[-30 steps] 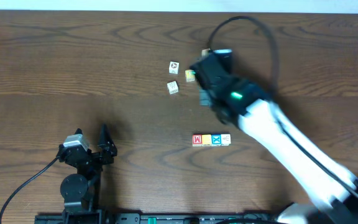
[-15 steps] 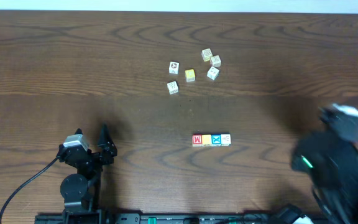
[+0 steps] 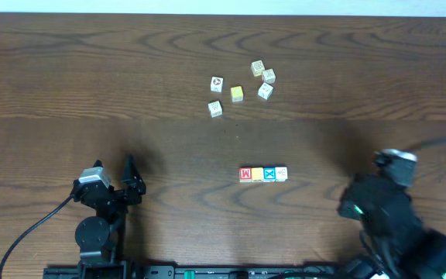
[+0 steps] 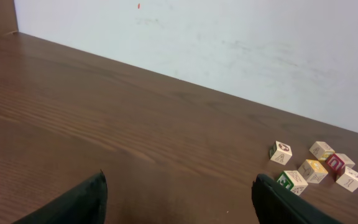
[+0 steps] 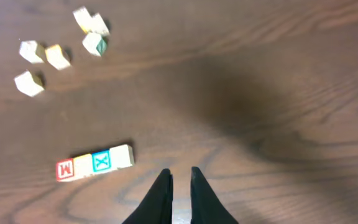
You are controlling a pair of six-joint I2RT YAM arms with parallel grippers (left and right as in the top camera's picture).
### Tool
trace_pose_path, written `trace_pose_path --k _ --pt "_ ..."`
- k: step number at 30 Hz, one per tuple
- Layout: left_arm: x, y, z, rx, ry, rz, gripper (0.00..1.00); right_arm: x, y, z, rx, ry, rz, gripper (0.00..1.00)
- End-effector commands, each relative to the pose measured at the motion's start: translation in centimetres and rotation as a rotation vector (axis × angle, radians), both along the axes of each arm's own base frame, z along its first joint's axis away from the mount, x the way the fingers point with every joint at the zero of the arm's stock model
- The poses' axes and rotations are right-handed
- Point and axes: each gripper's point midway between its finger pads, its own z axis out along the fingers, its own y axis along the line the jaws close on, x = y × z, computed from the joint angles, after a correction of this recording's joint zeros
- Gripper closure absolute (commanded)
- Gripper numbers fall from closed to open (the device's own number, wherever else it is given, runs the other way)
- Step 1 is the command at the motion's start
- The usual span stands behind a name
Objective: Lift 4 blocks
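Left pincer [image 4: 180, 186] spread wide; right pincer [image 5: 179, 177] nearly closed, slim gap between fingers.

From the right gripper [image 5: 179, 174], we find the four blocks [image 5: 95, 163] ahead and off to the left of its jaws, touching side by side in one row on the table [image 5: 278, 93]. Six loose cubes [image 5: 58, 56] lie scattered farther ahead, beyond that row and well apart from it. From the left gripper [image 4: 179, 183], we see those loose cubes ahead and to the right of its jaws.
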Motion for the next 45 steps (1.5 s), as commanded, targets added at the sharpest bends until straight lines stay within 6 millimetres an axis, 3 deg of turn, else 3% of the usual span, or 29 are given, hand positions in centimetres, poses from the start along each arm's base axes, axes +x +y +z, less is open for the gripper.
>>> trace_pose_path --k 1,5,7,11,15,32,34,36,41,45 --pt "-0.1 0.5 -1.6 0.007 0.054 0.028 0.25 1.0 1.4 -0.8 0.008 0.052 0.089 0.93" --pt "-0.1 0.5 -1.6 0.007 0.054 0.028 0.25 1.7 5.2 0.1 0.124 0.042 0.358 0.96" --pt "-0.1 0.5 -1.6 0.007 0.054 0.028 0.25 2.3 5.6 1.0 0.166 0.008 0.409 0.96" --pt "-0.1 0.5 -1.6 0.007 0.054 0.028 0.25 3.1 4.4 1.1 0.221 0.008 0.404 0.94" --pt "-0.1 0.5 -1.6 0.007 0.054 0.028 0.25 3.2 2.1 -1.3 0.260 0.127 0.373 0.99" --pt "-0.1 0.5 -1.6 0.007 0.054 0.029 0.25 2.5 1.0 -3.0 0.228 0.198 0.444 0.99" --pt "-0.2 1.3 -1.6 0.017 0.054 0.072 0.25 2.5 1.0 -3.0 0.227 0.197 0.444 0.99" --pt "-0.3 2.0 -1.3 0.022 0.044 0.113 0.25 2.5 1.0 -3.0 0.227 0.198 0.443 0.99" --pt "-0.6 0.8 -0.2 0.013 0.053 0.047 0.25 2.4 1.0 -3.1 0.229 0.205 0.442 0.99" --pt "-2.0 0.6 2.7 0.032 0.078 0.035 0.25 2.0 1.0 -2.8 0.224 0.189 0.441 0.99"
